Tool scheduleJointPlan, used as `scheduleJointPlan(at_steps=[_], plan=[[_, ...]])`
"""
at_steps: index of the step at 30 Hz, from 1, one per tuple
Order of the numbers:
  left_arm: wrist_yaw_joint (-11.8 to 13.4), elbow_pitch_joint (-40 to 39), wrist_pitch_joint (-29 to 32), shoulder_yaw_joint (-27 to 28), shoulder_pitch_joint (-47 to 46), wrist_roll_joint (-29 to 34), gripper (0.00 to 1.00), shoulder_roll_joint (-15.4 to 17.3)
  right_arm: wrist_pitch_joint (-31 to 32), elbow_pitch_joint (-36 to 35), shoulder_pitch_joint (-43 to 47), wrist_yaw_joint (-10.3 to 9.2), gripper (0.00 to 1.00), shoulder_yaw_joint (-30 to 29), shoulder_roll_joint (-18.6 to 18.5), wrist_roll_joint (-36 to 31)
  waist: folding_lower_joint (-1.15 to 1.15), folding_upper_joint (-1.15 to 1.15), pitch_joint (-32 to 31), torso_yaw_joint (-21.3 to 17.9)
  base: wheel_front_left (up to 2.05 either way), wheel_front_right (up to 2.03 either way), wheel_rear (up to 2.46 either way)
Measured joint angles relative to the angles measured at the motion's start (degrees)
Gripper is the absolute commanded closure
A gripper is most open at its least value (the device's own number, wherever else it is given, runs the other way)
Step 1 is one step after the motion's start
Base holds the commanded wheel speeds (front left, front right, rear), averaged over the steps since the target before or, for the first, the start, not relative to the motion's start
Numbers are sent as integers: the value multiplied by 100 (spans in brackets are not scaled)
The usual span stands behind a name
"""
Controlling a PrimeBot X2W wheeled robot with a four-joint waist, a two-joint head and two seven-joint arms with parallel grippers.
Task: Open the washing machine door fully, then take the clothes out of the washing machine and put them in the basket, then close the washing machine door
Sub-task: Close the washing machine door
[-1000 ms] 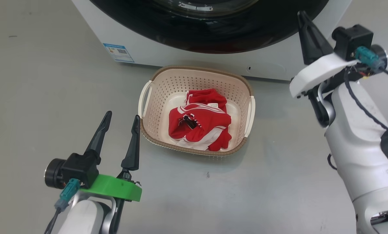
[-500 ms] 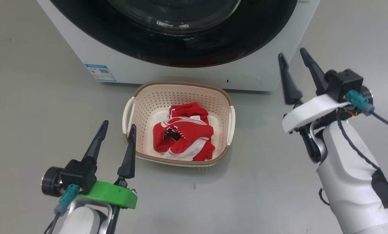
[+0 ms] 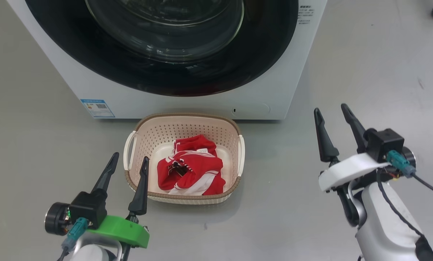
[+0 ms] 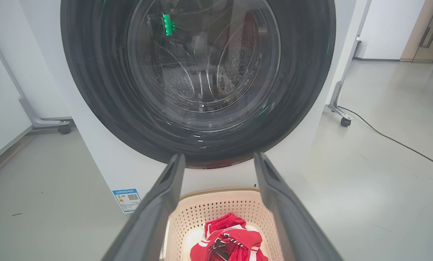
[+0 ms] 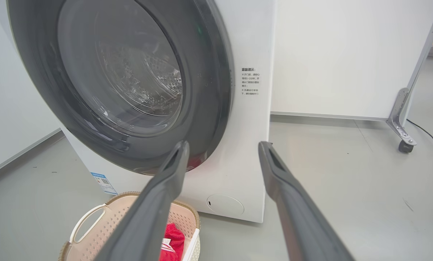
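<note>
Since the clothes (image 3: 189, 174) lie in the basket (image 3: 187, 116), lower centre, and the washing machine door (image 3: 162, 40) looks shut, the left gripper (image 3: 130, 156) and the right gripper (image 3: 329, 107) stand wide, empty.

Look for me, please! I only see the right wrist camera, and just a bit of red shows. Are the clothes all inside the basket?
Observer: Yes. From the head camera, the clothes lie bunched wholly inside the basket, with nothing over the rim.
Operator: Where's the other hand?
Observer: The left gripper hangs open by the basket's left front corner, holding nothing.
Operator: And where's my hand?
Observer: The right gripper stands open over the floor, well to the right of the basket, touching nothing.
</note>
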Motion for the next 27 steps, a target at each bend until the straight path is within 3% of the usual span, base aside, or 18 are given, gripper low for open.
scheduleJointPlan(at_steps=[16,27], plan=[[52,65,102,-16,404,0,0,9,0,-467,1218,-109,0,97,52,48,0,0,-561,-210,0,0,0],[76,19,226,-40,565,-1,0,46,0,-789,1742,-304,0,137,90,57,0,0,-747,-335,0,0,0]])
